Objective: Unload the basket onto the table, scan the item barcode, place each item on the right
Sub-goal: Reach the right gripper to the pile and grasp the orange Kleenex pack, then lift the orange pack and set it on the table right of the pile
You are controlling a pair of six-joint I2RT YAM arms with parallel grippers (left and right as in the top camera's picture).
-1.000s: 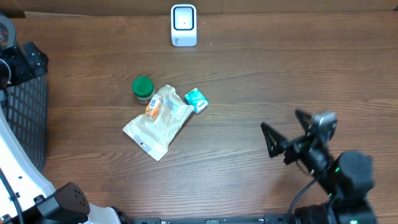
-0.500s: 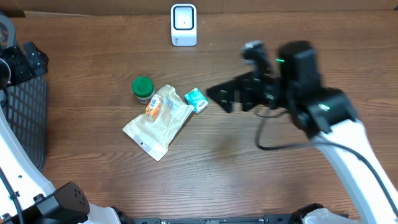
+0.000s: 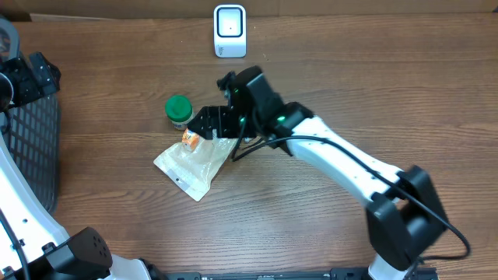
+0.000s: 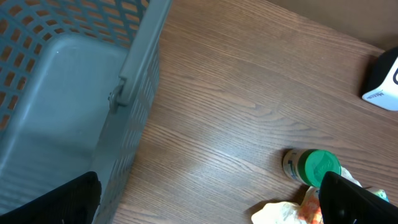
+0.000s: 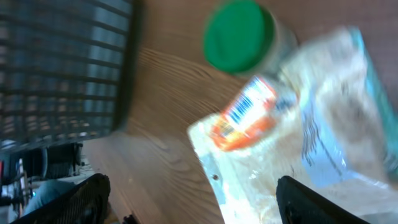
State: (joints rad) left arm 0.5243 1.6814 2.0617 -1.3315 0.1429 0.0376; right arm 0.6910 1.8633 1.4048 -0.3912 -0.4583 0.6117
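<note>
The right gripper [image 5: 193, 194] has its jaws wide and empty over the clear snack bag [image 3: 194, 162], which lies on the table [image 3: 350, 85] just beside a green-lidded jar [image 3: 179, 109]. The bag's orange label [image 5: 244, 115] shows barcode stripes, but the print is too blurred to read. The left gripper [image 4: 208, 202], jaws wide too, is by the basket [image 4: 74, 93]; the white scanner [image 3: 229, 31] stands well apart from the bag.

Right arm [image 3: 334, 155] has swung in from well off to the lower right of the snack bag [image 3: 194, 163], passed just to the bag's right half a second ago, and now reaches across its top end. Right gripper [image 3: 204, 124], earlier well apart from the bag, now hangs over its orange-labelled end, fingers spread. In the overhead view the arm now covers the bag's upper right edge.
</note>
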